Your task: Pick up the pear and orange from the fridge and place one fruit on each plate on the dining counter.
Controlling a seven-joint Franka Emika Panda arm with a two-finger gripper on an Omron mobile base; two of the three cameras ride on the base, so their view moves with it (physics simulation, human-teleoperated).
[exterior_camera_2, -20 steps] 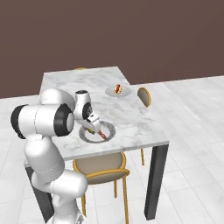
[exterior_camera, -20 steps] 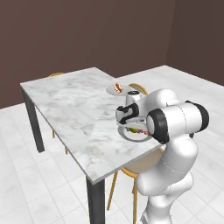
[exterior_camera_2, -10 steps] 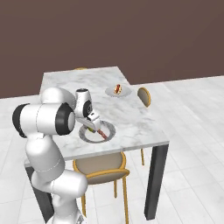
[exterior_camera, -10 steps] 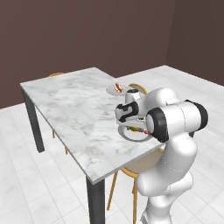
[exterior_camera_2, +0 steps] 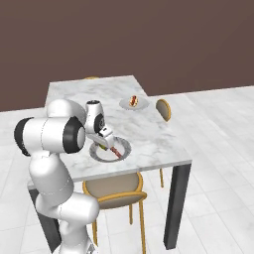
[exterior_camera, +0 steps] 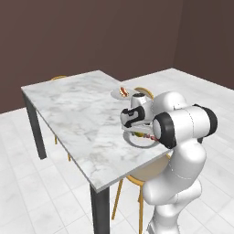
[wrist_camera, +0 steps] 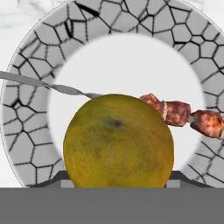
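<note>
In the hand view the orange [wrist_camera: 118, 140], yellow-orange with olive shading, sits between my fingers just above the near plate [wrist_camera: 26, 109]. That plate has a crackled grey rim and bears a meat skewer [wrist_camera: 177, 111]. My gripper [exterior_camera_2: 104, 144] is shut on the orange over this plate [exterior_camera_2: 122, 147] at the near side of the dining counter [exterior_camera_2: 99, 94]. From the left base view the gripper [exterior_camera: 136, 132] hangs over the same plate [exterior_camera: 137, 142]. The second plate [exterior_camera_2: 141, 105], with a red-and-yellow food piece, lies further back. The pear and the fridge are out of view.
Gold-legged stools stand at the counter, one under the near edge [exterior_camera_2: 111, 191] and one at the right side [exterior_camera_2: 163, 109]. The white marble counter top [exterior_camera: 77, 109] stretches away to the left of the plates. Pale tiled floor surrounds the table.
The hand has shifted only slightly over the near plate and still holds the orange. The plates and the counter have not moved.
</note>
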